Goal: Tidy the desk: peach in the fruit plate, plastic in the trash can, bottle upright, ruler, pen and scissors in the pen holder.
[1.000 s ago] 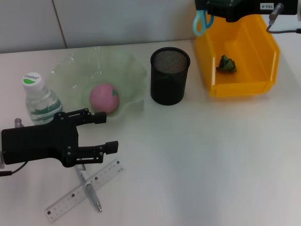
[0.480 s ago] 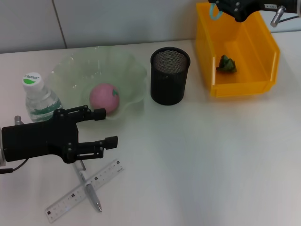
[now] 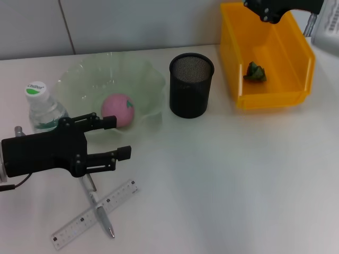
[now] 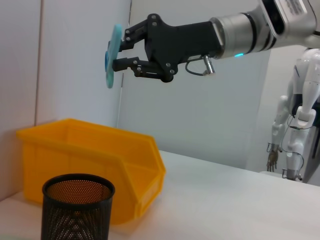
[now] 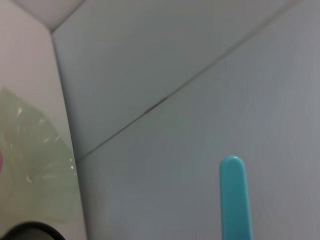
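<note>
While the peach (image 3: pixel 118 109) already lies in the green fruit plate (image 3: pixel 145 79), the crumpled green plastic (image 3: pixel 255 71) sits in the yellow trash can (image 3: pixel 273 98) and the bottle (image 3: pixel 43 110) stands upright at the left, the right pincer (image 4: pixel 116 55) has turned and shifted sideways over the last second: a moment ago the blue scissors (image 4: pixel 113 56) hung in the head view beside the can's far left corner, and now only the pincer's dark body shows at the top edge there, the scissors gone out of that frame. The left wrist view shows them clamped between the right pincer's fingers, held high in the air above and behind the trash can, well clear of the black mesh pen holder (image 3: pixel 191 84); the right wrist view shows only one blue handle tip (image 5: pixel 234 197) against the wall. That move suggests the scissors are about to be carried across to the pen holder, which looks empty from here. The left pincer (image 3: pixel 117 136) has crept slightly toward the plate and hovers with its fingers spread and holding nothing, well above the surface (image 3: pixel 228 174), near the pen (image 3: pixel 98 208) and the clear ruler (image 3: pixel 94 213), which lie crossed and remain to be put away.
</note>
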Robot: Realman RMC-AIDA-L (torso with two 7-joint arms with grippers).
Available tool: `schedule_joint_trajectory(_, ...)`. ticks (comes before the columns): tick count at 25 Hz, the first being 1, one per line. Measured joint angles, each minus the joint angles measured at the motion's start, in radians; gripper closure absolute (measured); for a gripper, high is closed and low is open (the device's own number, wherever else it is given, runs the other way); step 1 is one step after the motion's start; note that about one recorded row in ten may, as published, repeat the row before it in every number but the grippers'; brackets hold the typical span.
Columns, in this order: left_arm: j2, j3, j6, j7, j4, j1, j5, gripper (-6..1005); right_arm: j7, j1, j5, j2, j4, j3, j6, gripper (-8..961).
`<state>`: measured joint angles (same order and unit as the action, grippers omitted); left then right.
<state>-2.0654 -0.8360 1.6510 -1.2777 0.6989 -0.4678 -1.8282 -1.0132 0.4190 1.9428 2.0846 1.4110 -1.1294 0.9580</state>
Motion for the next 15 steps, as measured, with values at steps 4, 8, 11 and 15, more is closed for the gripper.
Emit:
schedule_joint_trajectory(4, 0.002, 0.002, -0.009, 0.011, 0.001, 0.006, 0.007, 203, 0.169, -0.063, -0.007, 0.001, 0.047, -0.116, -0.100, 731)
schedule_joint_trajectory(8, 0.002, 0.005, -0.015, 0.027, -0.002, 0.009, 0.012, 204, 0.368, -0.107, -0.008, 0.001, 0.056, -0.241, -0.249, 731)
schedule_joint_trajectory(11, -0.001, 0.012, -0.024, 0.053, -0.008, 0.017, 0.017, 205, 0.528, -0.130, -0.008, 0.001, 0.046, -0.322, -0.367, 731)
schedule_joint_trajectory(15, -0.002, 0.024, -0.027, 0.075, -0.011, 0.024, 0.020, 206, 0.742, -0.149, -0.008, -0.002, 0.021, -0.412, -0.522, 731)
